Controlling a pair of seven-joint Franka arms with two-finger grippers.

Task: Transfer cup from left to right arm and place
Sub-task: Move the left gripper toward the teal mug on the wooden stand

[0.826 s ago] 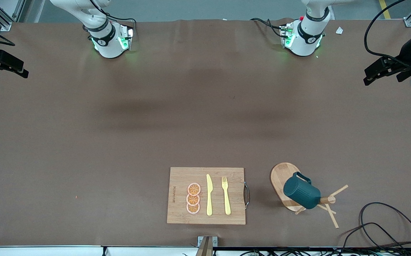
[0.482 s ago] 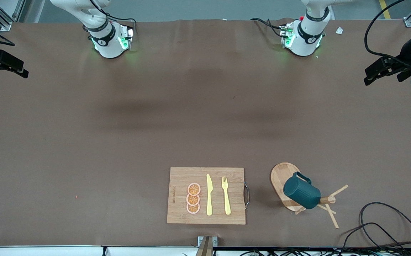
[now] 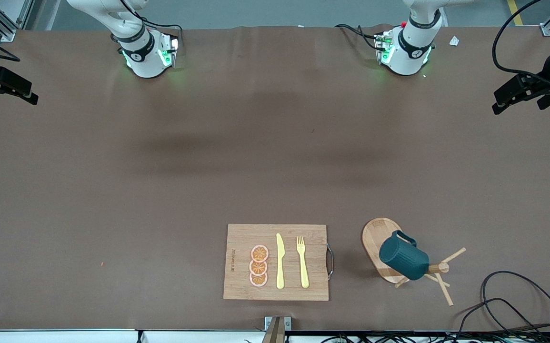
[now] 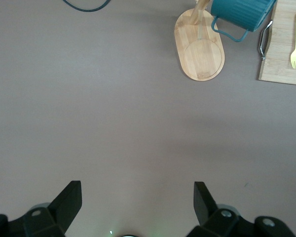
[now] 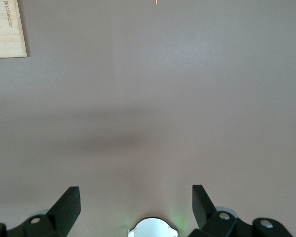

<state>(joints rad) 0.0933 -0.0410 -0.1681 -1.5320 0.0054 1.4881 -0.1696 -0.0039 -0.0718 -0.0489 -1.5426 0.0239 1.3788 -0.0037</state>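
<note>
Your cup (image 3: pixel 403 257) hangs tilted on the wooden peg stand (image 3: pixel 439 269), not upright: its long axis slants, with the closed base pointing up and toward the right arm's end of the desk (image 3: pixel 160 181) and the mouth end down on a peg near the stand's post. The loop handle (image 3: pixel 405 237) sticks out on the side farther from the front camera. You see a dark teal body with vertical ribs running the length of its sides; the inside is hidden from you here. In the left wrist view the cup (image 4: pixel 241 12) shows over the stand's oval wooden base (image 4: pixel 200 52).

The stand sits near the front edge of the desk, toward the left arm's end. Just beside it, toward the right arm's end, lies a wooden cutting board (image 3: pixel 241 238) with a metal handle; on the board lie three orange slices (image 3: pixel 258 266), a yellow knife (image 3: pixel 280 261) and a yellow fork (image 3: pixel 302 262). A black cable (image 3: pixel 517 295) loops on the desk near the stand.

Your left pincer (image 4: pixel 138 207) is up in the air over bare desk, well apart from the cup, its fingers (image 4: pixel 69 200) spread wide and holding nothing. Your right pincer (image 5: pixel 136 207) waits over bare desk at the right arm's end, fingers (image 5: pixel 69 205) equally wide and empty, with only a corner of the cutting board (image 5: pixel 7 29) in its view.
</note>
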